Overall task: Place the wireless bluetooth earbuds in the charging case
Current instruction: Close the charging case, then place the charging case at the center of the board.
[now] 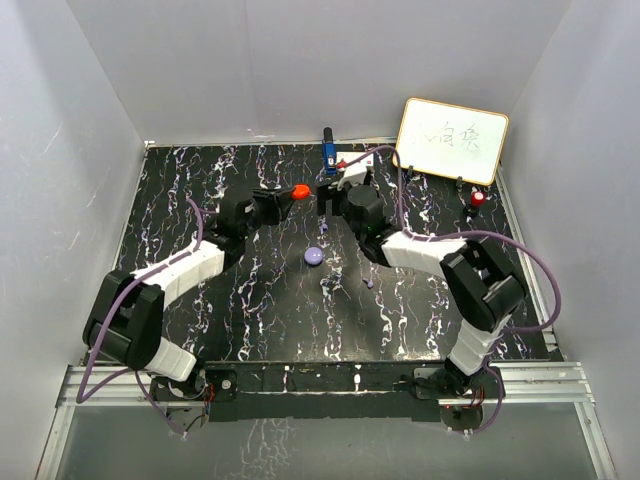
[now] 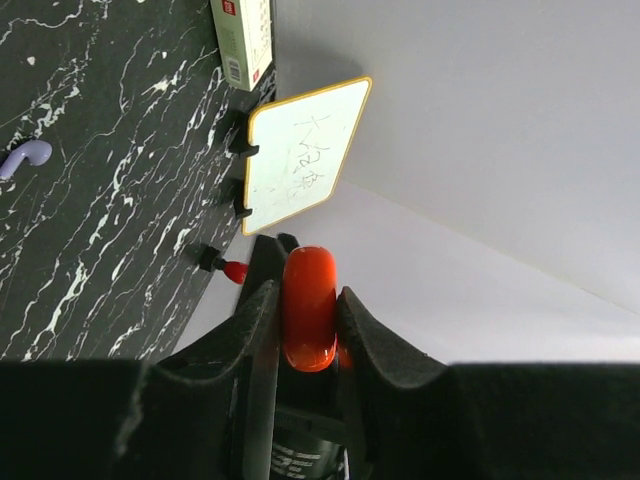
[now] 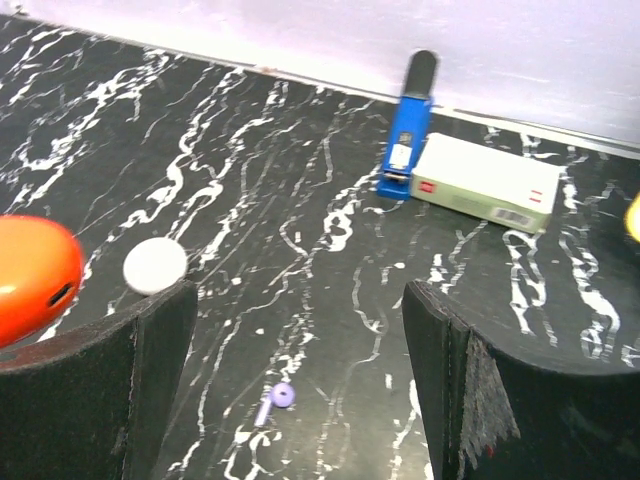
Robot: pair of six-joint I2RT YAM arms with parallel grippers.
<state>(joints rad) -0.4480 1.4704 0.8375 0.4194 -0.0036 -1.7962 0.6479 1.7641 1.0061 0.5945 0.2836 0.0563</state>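
My left jaws grip what seems the red charging case (image 2: 308,320); right jaws wide, next I pinch the lower-centre purple earbud (image 3: 275,398).

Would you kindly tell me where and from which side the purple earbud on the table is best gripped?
The purple earbud lies flat on the table with bare surface around it. Come from straight above, probably closing the jaws across its round head; the thin stem offers less to hold.
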